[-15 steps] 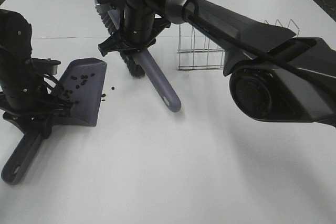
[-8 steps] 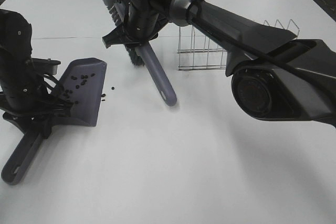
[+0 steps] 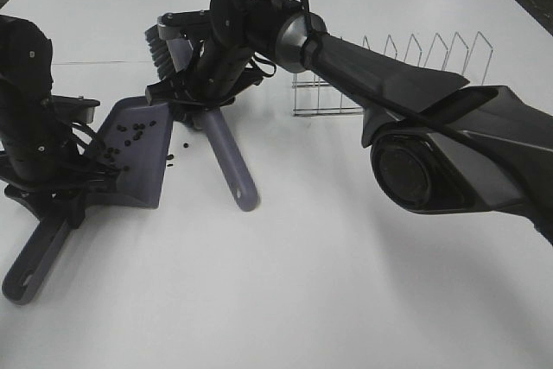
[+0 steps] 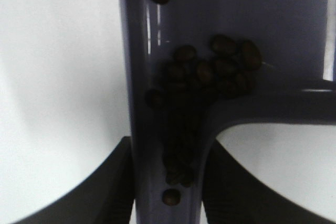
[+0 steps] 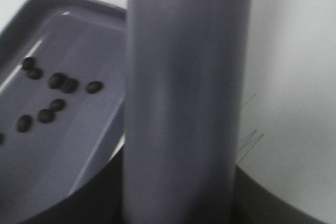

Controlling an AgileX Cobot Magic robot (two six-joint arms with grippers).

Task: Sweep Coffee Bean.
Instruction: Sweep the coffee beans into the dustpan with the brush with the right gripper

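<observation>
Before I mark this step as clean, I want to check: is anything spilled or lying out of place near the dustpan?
Yes. A few coffee beans lie on the white table just outside the front edge of the dustpan. The rest are inside the pan.

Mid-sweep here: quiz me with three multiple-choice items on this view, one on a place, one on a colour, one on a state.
1. Where do the loose coffee beans on the table lie?
A. Just off the front lip of the dustpan
B. At the table's near edge
C. Past the handle's tip

2. What colour is the brush?
A. Green
B. Purple
C. Red

3. The right gripper is:
A. Open and empty
B. Shut on the brush
C. Shut on the dustpan

Answers: 1 A, dark specks sit right beside the lip; 2 B, its handle matches the purple pan; 3 B, it clamps the handle below the bristles.
</observation>
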